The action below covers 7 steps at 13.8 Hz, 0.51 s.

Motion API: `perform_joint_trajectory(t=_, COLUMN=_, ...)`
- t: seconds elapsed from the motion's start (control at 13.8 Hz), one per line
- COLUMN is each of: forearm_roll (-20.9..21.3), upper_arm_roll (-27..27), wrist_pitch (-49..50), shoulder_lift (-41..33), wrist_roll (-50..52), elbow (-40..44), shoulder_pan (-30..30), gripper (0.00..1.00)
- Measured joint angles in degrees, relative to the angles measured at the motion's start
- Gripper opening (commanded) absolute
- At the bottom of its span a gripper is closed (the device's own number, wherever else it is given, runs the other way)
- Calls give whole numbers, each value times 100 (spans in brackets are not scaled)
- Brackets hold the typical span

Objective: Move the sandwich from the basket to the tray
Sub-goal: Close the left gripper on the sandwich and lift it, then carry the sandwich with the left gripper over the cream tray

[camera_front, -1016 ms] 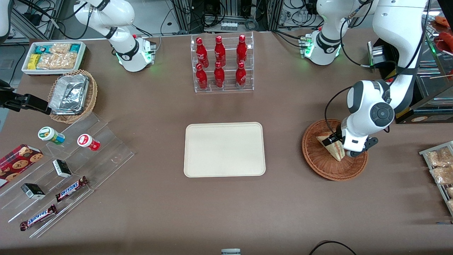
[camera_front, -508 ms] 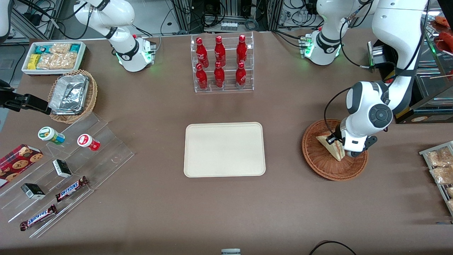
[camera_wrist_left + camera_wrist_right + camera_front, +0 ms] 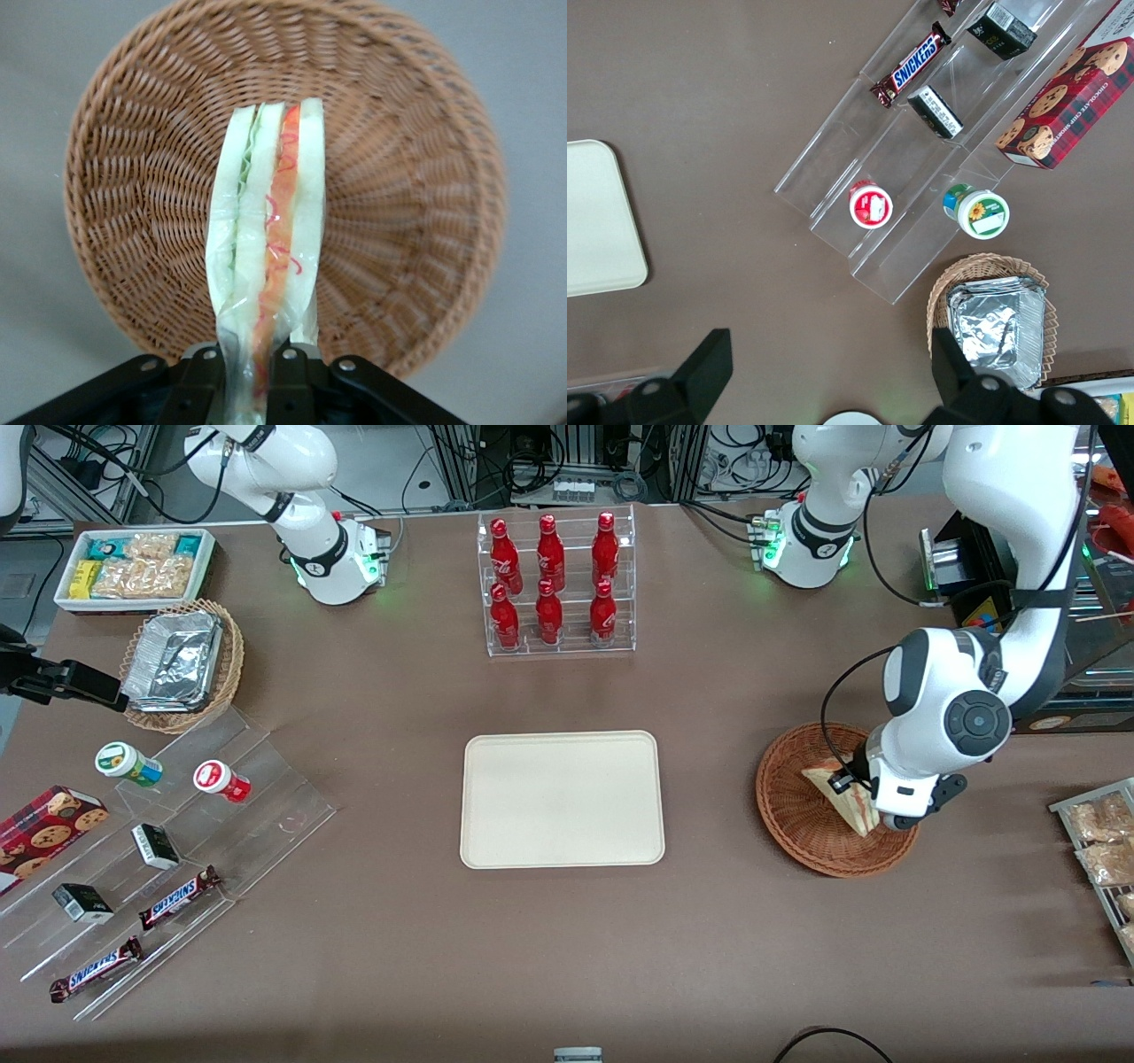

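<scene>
The wrapped sandwich [image 3: 846,802] is a pale triangular wedge with red and green filling along its cut edge [image 3: 266,239]. My left gripper [image 3: 864,802] is shut on it, with the black fingers [image 3: 292,372] clamped on both bread faces. It hangs a little above the round reddish-brown wicker basket [image 3: 797,815], whose woven bowl [image 3: 399,204] shows under the sandwich. The cream rectangular tray [image 3: 562,798] lies flat at the table's middle, toward the parked arm's end from the basket.
A clear rack of red bottles [image 3: 555,584] stands farther from the front camera than the tray. Bagged snacks [image 3: 1099,841] lie on a rack at the working arm's end. A clear stepped display with bars and cups [image 3: 159,841] lies toward the parked arm's end.
My gripper has risen with the sandwich and shifted slightly away from the tray, toward the front camera. The sandwich has come up off the basket floor.
</scene>
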<state>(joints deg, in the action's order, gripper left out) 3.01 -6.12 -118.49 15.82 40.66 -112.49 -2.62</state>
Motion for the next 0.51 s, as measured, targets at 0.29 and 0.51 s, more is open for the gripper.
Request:
perform_joint_trajectory(t=0.29, forearm_roll=19, upper_arm_roll=-43, wrist_pitch=407, shoulder_lift=-1, wrist_roll=3, elbow=562, shoulder_pan=-782, gripper=0)
perform_joint_trajectory(t=0.51, forearm_roll=18, upper_arm_roll=-71, wrist_pitch=489, shoulder_lift=48, wrist_roll=-89, elbow=860, shoulder_pan=-1377, gripper=0)
